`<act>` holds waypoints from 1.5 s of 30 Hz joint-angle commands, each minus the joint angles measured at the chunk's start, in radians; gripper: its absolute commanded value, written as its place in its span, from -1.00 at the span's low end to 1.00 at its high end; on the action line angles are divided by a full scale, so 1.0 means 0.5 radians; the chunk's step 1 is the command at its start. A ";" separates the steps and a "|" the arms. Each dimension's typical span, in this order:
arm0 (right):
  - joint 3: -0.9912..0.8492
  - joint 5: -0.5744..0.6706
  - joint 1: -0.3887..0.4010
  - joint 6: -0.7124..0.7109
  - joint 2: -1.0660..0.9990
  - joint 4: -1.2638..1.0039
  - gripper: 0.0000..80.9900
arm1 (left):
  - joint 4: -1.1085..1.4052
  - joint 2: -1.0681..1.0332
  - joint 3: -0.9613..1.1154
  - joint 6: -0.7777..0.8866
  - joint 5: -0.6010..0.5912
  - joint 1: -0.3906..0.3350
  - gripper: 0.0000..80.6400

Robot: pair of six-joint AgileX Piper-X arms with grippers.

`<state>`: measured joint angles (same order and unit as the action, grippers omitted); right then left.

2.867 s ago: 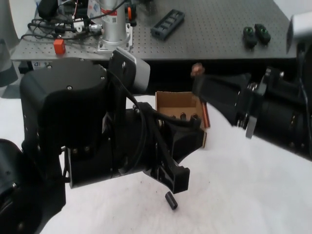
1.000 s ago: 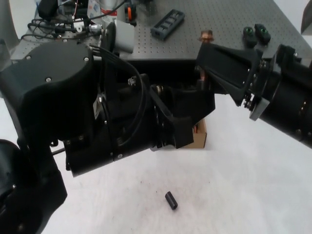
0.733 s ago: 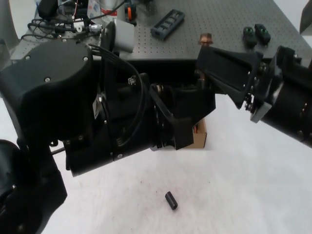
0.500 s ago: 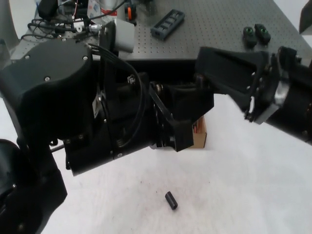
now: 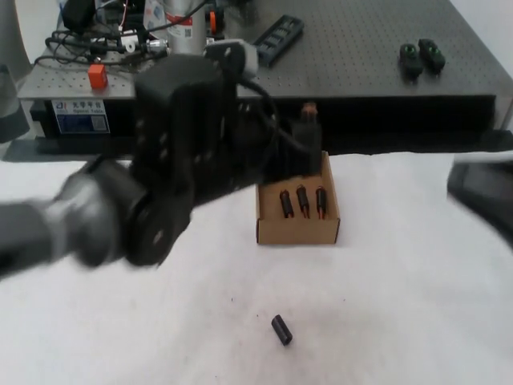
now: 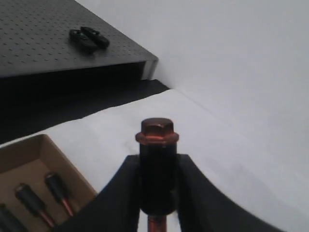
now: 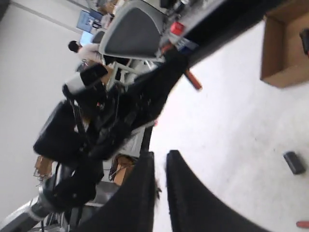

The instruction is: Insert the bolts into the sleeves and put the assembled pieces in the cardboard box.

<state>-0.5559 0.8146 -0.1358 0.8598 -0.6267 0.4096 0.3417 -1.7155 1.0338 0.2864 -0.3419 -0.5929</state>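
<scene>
Bolt is sitting head-up in its sleeve, and the left gripper is clamping that sleeve near the box's far wall, not clearly over it. Letting go here is risking a bounce off the rim onto the cloth. Right gripper is hanging well aside, fingers barely parted, empty.

- cardboard box: matt brown paperboard
- bolt: coppery metal, faint sheen
- sleeve: smooth matt black (plastic or metal, unclear)
- tabletop: white cloth cover, soft, matt
- perforated plate: dark matt metal
</scene>
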 commanded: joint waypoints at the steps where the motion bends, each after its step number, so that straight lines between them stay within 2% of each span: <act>1: -0.006 0.066 -0.013 0.031 -0.007 0.031 -0.81 | 0.024 -0.038 0.142 -0.056 0.002 0.014 -0.98; 6: -0.006 0.331 -0.013 0.098 -0.163 -0.039 -0.81 | -0.238 -0.362 0.511 -0.016 0.048 0.077 -0.98; 11: -0.006 0.239 -0.013 0.022 -0.230 -0.039 -0.81 | -0.775 -0.630 0.947 0.002 0.235 0.099 -0.98; 18: -0.006 0.139 -0.013 -0.099 -0.234 0.022 -0.81 | -1.481 -1.056 1.650 -0.004 0.251 0.100 -0.98; 21: -0.006 0.139 -0.013 -0.105 -0.234 0.065 -0.81 | -1.670 -1.190 1.850 -0.004 0.251 0.100 -0.98; 24: -0.006 0.110 -0.013 -0.227 -0.234 0.123 -0.81 | -1.779 -1.261 1.938 -0.004 0.251 0.100 -0.98; 27: -0.006 -0.049 -0.007 -0.371 -0.234 0.258 -0.81 | -1.859 -1.286 1.935 -0.004 0.257 0.100 -0.98; 31: -0.006 -0.466 0.023 -0.793 -0.234 0.557 -0.81 | -1.925 -1.311 1.936 -0.004 0.257 0.100 -0.97; 34: -0.006 -0.797 0.101 -1.071 -0.256 0.756 -0.87 | -1.945 -1.310 1.936 -0.004 0.257 0.100 -0.73; 36: -0.006 -0.865 0.170 -1.188 -0.299 0.807 -0.97 | -1.945 -1.310 1.936 -0.004 0.257 0.100 -0.47; 39: -0.015 -0.928 0.288 -1.244 -0.416 0.813 -0.57 | -1.957 -1.300 1.936 -0.004 0.234 0.100 -0.16; 40: -0.020 -0.955 0.335 -1.265 -0.466 0.799 -0.46 | -1.995 -1.277 1.942 -0.004 0.170 0.100 -0.16; 42: -0.041 -0.994 0.422 -1.315 -0.575 0.783 -0.43 | -2.084 -1.195 1.942 -0.008 0.119 0.105 -0.24; 45: -0.124 -1.066 0.571 -1.422 -0.774 0.777 -0.43 | -2.210 -0.986 1.927 -0.202 0.248 0.105 -0.44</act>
<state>-0.5998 0.2942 0.1325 0.1790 -0.9952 0.8053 -0.7538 -2.2818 1.9790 0.2205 -0.2303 -0.5449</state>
